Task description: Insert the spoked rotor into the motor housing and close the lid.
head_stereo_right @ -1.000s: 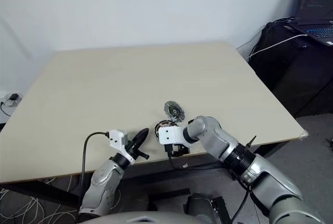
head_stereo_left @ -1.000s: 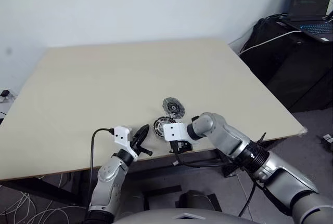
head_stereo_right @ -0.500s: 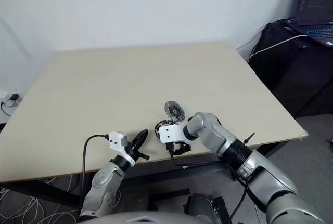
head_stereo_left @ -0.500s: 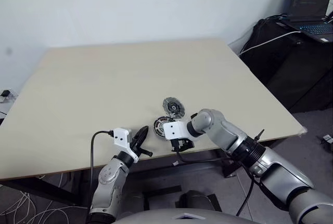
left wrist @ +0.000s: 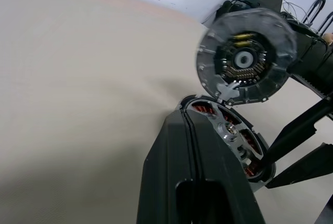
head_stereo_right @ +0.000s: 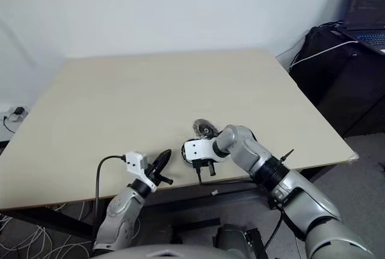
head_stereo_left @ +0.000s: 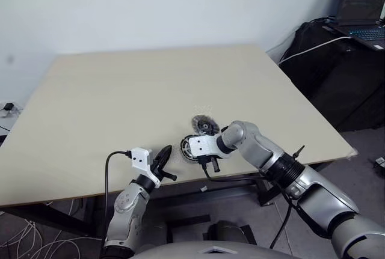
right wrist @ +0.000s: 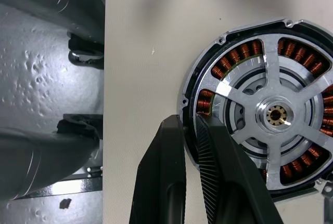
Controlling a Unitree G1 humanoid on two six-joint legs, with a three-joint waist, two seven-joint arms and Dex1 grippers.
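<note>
The right claw has just pinched shut on the rim of the motor housing near the counter edge, spoked rotor already seated inside, lid just beyond, left claw closed, empty.

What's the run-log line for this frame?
rotor: seated in housing | lid: off | right gripper: shut on housing rim | left gripper: shut

Left claw shut, level; right claw pinched, angled down.
</note>
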